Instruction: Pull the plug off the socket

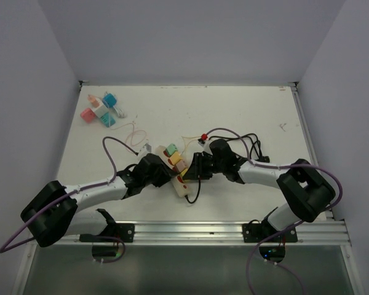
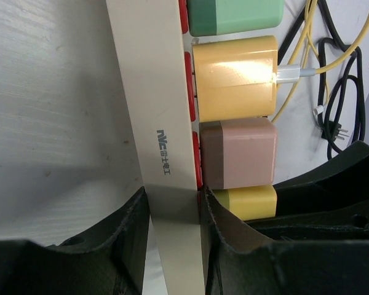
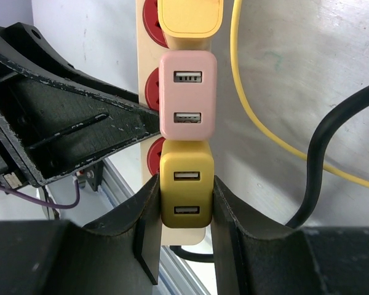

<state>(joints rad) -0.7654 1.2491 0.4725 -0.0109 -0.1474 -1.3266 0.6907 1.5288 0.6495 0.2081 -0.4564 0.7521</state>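
We found the mustard plug [image 3: 186,184] seated at the near end of the power strip [image 2: 157,123], which lay slantwise in the middle of the table [image 1: 234,104]. The right gripper [image 3: 186,212] had its jaws narrowed onto the plug's two flat sides and held it between the pads. The left gripper [image 2: 172,212] pinched the strip's cream body across its width, with one finger [image 2: 218,233] lying right beside the mustard casing.

A pink plug [image 3: 188,95] crowded the mustard plug on its far side, touching it end to end. Beyond it came an orange plug [image 2: 234,77] and a green plug [image 2: 234,15], all in one tight row. A yellow cable [image 2: 307,55] ran from a white connector [image 2: 289,74] in the orange plug and looped over the table near a coiled black cable [image 2: 338,92]. A cluster of coloured blocks [image 1: 99,109] sat well apart in the far left corner.

The plugs were smooth, matt blocks with rounded corners, and the mustard and pink ones each showed two USB slots. The strip was a long flat plastic bar with round red sockets [image 3: 152,86] and small dark lettering on its side. The gripper fingers were black, angular and scuffed at the edges.
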